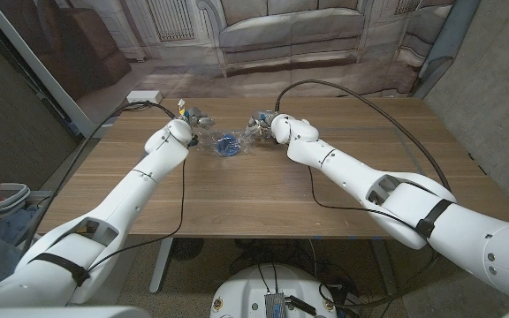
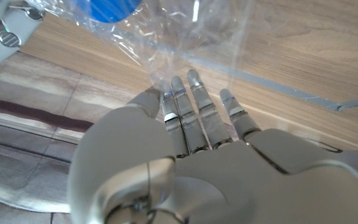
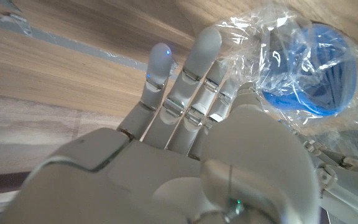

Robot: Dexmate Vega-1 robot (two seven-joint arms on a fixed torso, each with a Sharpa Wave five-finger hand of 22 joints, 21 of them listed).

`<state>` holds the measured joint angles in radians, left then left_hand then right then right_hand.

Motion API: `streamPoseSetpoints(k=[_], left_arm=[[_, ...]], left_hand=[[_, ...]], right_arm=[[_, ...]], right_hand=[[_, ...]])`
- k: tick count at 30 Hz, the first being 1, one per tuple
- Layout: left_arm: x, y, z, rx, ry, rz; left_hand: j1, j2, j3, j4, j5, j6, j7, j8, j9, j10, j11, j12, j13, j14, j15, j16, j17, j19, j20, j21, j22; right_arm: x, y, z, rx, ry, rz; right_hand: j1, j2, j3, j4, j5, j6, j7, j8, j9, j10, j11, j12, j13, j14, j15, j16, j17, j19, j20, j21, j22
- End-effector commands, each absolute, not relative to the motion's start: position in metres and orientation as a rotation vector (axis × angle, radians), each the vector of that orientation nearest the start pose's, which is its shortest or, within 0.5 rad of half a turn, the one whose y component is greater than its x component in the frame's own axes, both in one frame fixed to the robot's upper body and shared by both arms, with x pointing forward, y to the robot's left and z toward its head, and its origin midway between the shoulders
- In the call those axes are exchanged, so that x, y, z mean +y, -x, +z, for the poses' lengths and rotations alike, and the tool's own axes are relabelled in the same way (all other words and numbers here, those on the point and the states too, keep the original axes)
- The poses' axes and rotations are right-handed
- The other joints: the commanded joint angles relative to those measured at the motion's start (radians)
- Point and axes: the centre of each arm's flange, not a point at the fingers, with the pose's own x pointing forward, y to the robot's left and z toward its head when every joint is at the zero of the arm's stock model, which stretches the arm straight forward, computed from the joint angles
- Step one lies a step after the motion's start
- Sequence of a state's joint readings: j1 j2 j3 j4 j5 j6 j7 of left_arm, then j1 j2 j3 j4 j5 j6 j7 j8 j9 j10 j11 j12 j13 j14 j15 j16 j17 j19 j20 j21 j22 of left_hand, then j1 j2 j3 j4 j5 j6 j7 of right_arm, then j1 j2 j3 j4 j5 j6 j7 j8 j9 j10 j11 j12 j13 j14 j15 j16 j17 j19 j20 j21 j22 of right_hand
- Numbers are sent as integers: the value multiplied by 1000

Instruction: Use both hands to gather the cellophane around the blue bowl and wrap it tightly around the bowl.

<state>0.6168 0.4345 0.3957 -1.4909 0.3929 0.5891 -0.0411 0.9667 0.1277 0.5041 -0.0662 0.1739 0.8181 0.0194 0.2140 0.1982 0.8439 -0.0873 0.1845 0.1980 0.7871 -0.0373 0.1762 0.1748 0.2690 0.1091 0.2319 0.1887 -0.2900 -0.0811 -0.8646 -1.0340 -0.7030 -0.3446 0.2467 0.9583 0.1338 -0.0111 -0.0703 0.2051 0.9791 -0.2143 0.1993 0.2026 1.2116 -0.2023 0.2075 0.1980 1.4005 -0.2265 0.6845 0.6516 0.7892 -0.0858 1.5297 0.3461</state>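
1. My left robot hand has its thumb and fingers pinching a gathered corner of the cellophane – fingertips bunch the film just beside the bowl, presumably so I can pull the slack in from my side.
2. My right robot hand reaches with fingers nearly straight and close together against the crinkled film on the opposite side; whether it truly grips the film or only presses it I cannot tell.
3. The blue bowl sits between my two hands on the desk, near the far edge, under loose, puffy wrap – I judge the wrapping far from tight.
4. Both arms stretch forward and converge, wrists angled inward toward the bowl.
5. A cable crosses the desk beside my right arm.
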Motion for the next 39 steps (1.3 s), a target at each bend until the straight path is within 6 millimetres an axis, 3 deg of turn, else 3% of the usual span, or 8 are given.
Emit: streamPoseSetpoints(k=[1,15,18,21,24,29,34,39], left_arm=[[273,-680,64,-262,-1012,312],[269,-697,46,-258,-1060,280],[269,-699,44,-260,-1060,271],[269,-699,43,-265,-1059,268],[269,-699,44,-268,-1061,266],[269,-699,44,-273,-1067,265],[269,-696,45,-285,-1076,257],[269,-691,45,-296,-1095,266]], left_hand=[[4,-8,9,-3,-1,12,-6,2,2,8,-12,8,5,-1,-7,8,3,0,-10,-5,3],[2,-16,16,-7,-3,-5,-24,-4,3,-7,-22,6,6,-46,-8,1,4,-35,-9,-18,3],[-1,-19,15,-6,-3,-12,-25,-6,3,-24,-22,2,7,-64,-3,0,5,-48,-9,-22,3],[-3,-21,16,-6,-2,-18,-27,-7,3,-29,-27,2,7,-75,-5,1,5,-55,-9,-24,3],[-4,-22,16,-6,-2,-25,-29,-9,3,-33,-26,3,7,-85,-1,1,5,-60,-8,-24,3],[-7,-23,16,-5,-2,-26,-29,-8,3,-37,-30,3,8,-95,2,2,6,-66,-5,-25,3],[-18,-36,10,-4,-3,-45,-37,-12,3,-60,-30,1,9,-126,10,2,7,-84,-7,-28,3],[-32,-57,-1,-3,-4,-82,-44,-19,3,-101,-29,-3,10,-176,20,0,8,-117,-1,-34,3]], right_arm=[[6,-721,66,-277,1487,162],[9,-730,56,-195,1529,114],[10,-726,56,-196,1546,94],[11,-722,57,-185,1555,82],[10,-716,58,-193,1551,67],[11,-708,60,-199,1528,64],[14,-698,60,-207,1518,72],[17,-692,57,-191,1552,67]], right_hand=[[-6,2,-2,-3,-1,12,3,1,2,16,1,0,1,0,0,12,-4,13,-129,-5,5],[-17,-5,-6,-4,-10,23,5,1,2,32,2,2,2,1,2,37,-14,25,-127,-4,21],[-46,-15,-18,6,-16,-18,6,-13,1,-20,1,-17,0,-13,2,42,-18,15,-129,-21,16],[-80,-19,-31,17,-18,-115,6,-19,5,-124,3,-22,11,-41,2,26,-30,-6,-130,-47,11],[-132,-4,-38,42,-18,-188,3,-8,10,-231,3,-16,21,-111,2,-35,-66,-71,-131,-110,-44],[-250,-18,-76,92,-19,-293,22,-10,11,-439,61,-16,16,-426,20,-254,-173,-238,-119,-213,-143],[-278,-35,-93,101,-20,-348,46,-13,11,-519,89,-13,13,-536,82,-324,-190,-269,-81,-250,-166],[-287,-52,-105,100,-18,-406,70,-17,10,-589,108,-15,12,-612,111,-366,-195,-315,-41,-292,-171]])
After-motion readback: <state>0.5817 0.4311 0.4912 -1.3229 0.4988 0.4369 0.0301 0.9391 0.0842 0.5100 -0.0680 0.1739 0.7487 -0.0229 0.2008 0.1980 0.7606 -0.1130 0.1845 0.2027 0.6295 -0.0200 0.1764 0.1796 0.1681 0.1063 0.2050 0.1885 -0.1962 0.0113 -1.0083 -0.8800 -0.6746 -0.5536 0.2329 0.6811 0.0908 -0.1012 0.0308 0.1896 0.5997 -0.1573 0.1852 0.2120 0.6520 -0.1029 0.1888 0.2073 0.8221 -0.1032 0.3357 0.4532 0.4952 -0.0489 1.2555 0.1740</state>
